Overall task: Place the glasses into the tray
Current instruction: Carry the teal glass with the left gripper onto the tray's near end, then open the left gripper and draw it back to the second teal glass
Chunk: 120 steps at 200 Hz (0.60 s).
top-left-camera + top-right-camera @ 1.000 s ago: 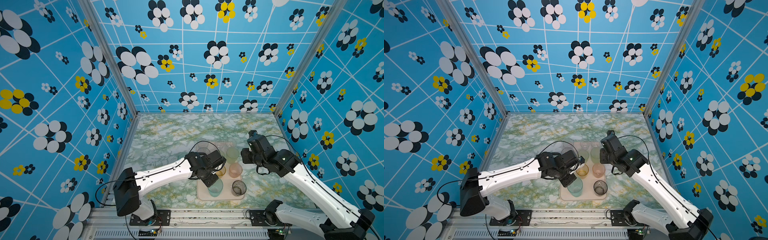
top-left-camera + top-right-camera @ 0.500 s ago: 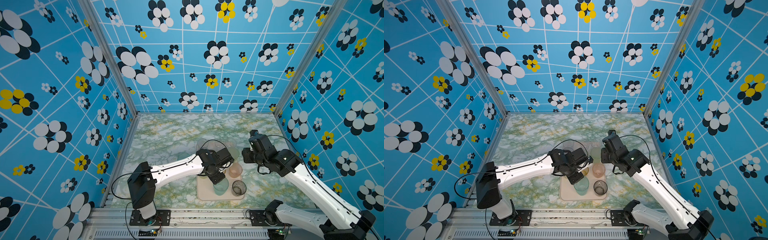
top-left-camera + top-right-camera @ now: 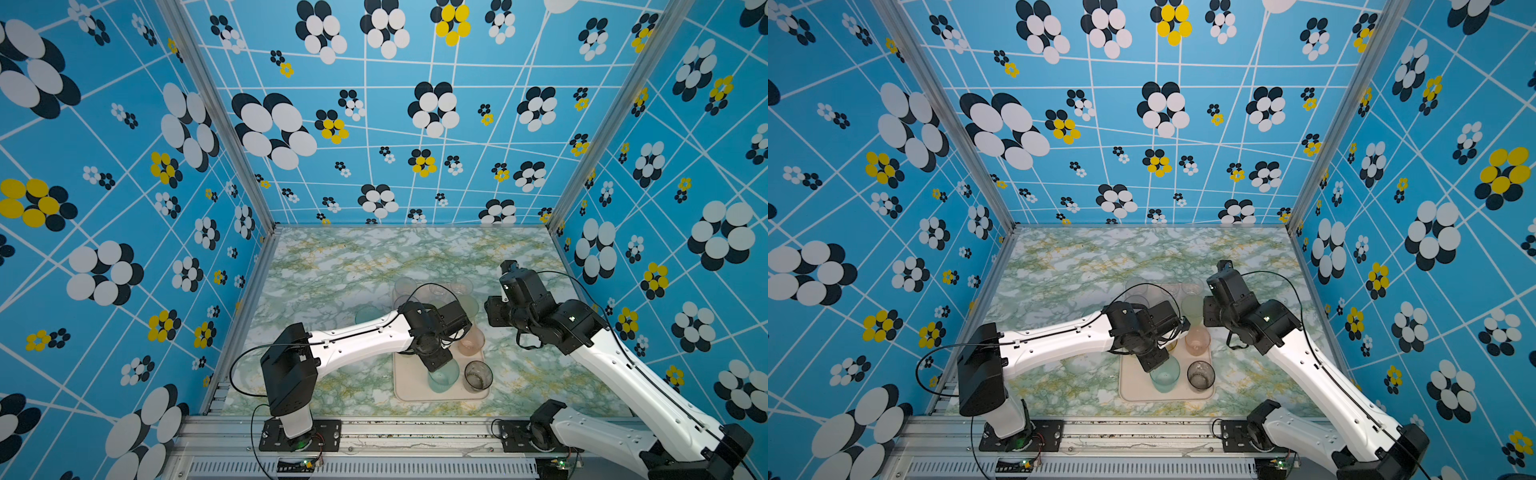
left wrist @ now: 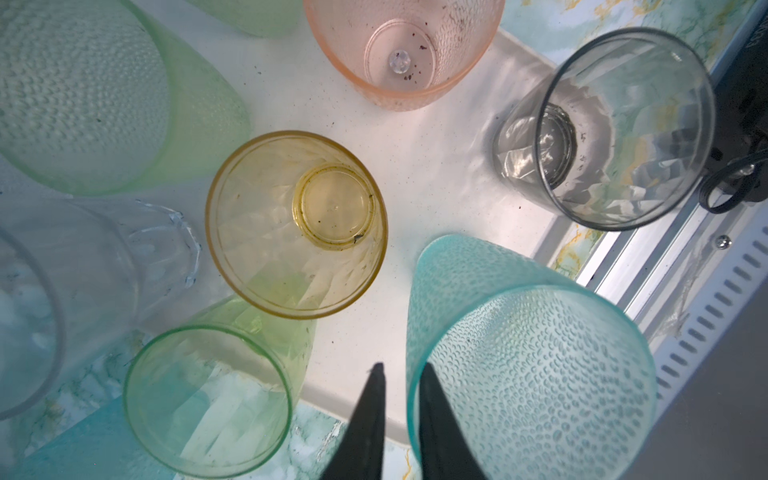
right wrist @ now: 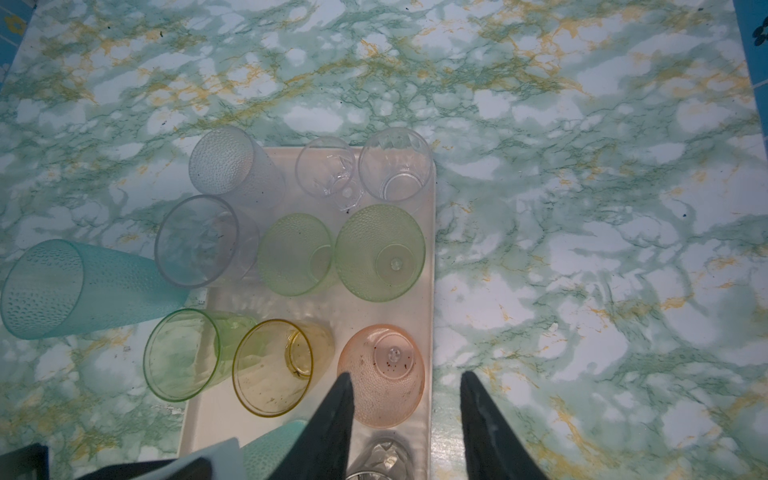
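At the tray's 10 o'clock, on the marbled table, the outer teal tumbler stands off the tray, mouth up and long axis vertical. In both top views the tray's long axis runs from 12 to 6 o'clock.

The left gripper hangs over the tray's 6 o'clock end. Its fingers are parted only a little and straddle the rim of the near teal tumbler. One finger is outside the wall, with a sliver of tray showing between them, and the other is inside. That tumbler stands upright on the tray, mouth up.

Mid-tray, the amber tumbler is upright too, with the lime tumbler at its 9 o'clock. The pale green tumblers stand toward 12 o'clock, and the clear tumblers are at the far end.

The pink tumbler stands at the tray's 3 o'clock edge and the smoky grey tumbler at its 5 o'clock corner, both mouth up. The right gripper hovers above the pink tumbler and the tray's 3 o'clock rim, fingers partly open and holding nothing.
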Available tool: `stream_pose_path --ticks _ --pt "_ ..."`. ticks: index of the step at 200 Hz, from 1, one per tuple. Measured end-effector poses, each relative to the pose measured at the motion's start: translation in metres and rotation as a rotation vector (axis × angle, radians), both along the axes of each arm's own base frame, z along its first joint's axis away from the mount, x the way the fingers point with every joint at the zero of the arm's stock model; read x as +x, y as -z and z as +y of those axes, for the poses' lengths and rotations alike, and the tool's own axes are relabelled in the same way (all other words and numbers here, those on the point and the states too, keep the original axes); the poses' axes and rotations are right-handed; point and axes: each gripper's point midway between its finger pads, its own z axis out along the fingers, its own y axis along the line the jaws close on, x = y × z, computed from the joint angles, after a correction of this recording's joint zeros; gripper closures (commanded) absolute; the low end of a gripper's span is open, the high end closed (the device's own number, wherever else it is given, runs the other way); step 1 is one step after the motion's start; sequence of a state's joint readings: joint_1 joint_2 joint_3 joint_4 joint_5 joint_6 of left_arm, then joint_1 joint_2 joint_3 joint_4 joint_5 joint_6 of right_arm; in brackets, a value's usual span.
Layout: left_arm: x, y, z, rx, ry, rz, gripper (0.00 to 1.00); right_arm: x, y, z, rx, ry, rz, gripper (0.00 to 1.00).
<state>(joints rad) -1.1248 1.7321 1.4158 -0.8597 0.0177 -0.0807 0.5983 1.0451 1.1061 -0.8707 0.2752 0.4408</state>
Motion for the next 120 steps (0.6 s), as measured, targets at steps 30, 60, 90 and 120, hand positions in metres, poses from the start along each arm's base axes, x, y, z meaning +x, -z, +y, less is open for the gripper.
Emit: stream_pose_path --ticks 30,60,90,120 --pt "0.003 -0.001 0.001 0.008 -0.006 -0.023 0.71 0.0 0.0 0.0 0.002 0.001 0.001 0.56" --pt "0.012 -0.021 0.007 -0.017 -0.026 -0.095 0.69 0.0 0.0 0.001 0.008 -0.002 0.001 0.55" --pt "0.035 -0.075 0.031 -0.109 -0.115 -0.214 0.71 0.001 -0.001 0.004 0.022 -0.009 -0.004 0.55" --pt "0.09 -0.11 0.11 -0.178 -0.393 -0.307 0.72 0.001 -0.001 0.005 0.028 -0.013 -0.004 0.55"
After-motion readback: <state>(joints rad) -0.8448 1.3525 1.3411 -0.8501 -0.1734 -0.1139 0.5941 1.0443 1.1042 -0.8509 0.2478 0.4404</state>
